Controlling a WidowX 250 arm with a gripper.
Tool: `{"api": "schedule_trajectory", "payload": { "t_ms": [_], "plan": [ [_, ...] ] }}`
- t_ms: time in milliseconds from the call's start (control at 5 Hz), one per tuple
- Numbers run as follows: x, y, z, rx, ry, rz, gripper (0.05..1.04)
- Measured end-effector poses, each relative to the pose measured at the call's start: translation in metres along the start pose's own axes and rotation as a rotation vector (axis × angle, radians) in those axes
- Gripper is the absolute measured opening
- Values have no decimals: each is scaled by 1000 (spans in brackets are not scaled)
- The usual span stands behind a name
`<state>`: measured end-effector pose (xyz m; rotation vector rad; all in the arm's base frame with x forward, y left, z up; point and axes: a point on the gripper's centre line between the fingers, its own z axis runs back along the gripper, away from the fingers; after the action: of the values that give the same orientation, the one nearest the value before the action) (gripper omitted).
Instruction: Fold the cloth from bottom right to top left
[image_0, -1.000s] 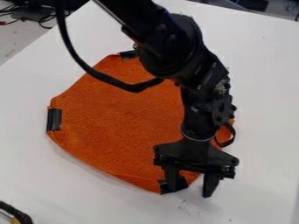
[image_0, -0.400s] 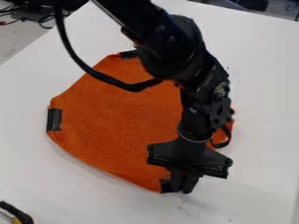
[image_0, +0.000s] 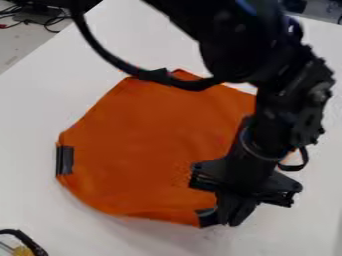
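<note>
Cloth (image_0: 147, 150) spreads beside and partly beneath the hand (image_0: 233, 220), which grips its black-patched near corner.

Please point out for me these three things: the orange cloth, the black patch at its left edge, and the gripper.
Orange cloth (image_0: 147, 145): camera view, middle of its upper face.
Black patch (image_0: 65, 160): camera view, centre of the patch.
Gripper (image_0: 230, 218): camera view, midway between its fingertips.
</note>
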<state>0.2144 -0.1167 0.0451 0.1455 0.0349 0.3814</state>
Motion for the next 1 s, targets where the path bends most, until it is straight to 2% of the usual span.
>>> {"api": "schedule_trajectory", "payload": {
  "t_ms": [200,600,800,1000],
  "plan": [
    [12,-7,21,17,-33,-36,55],
    [76,4,45,55,-67,-122,55],
    [128,14,44,74,-47,-206,55],
    [162,28,30,58,-29,-247,55]
  ]
}}
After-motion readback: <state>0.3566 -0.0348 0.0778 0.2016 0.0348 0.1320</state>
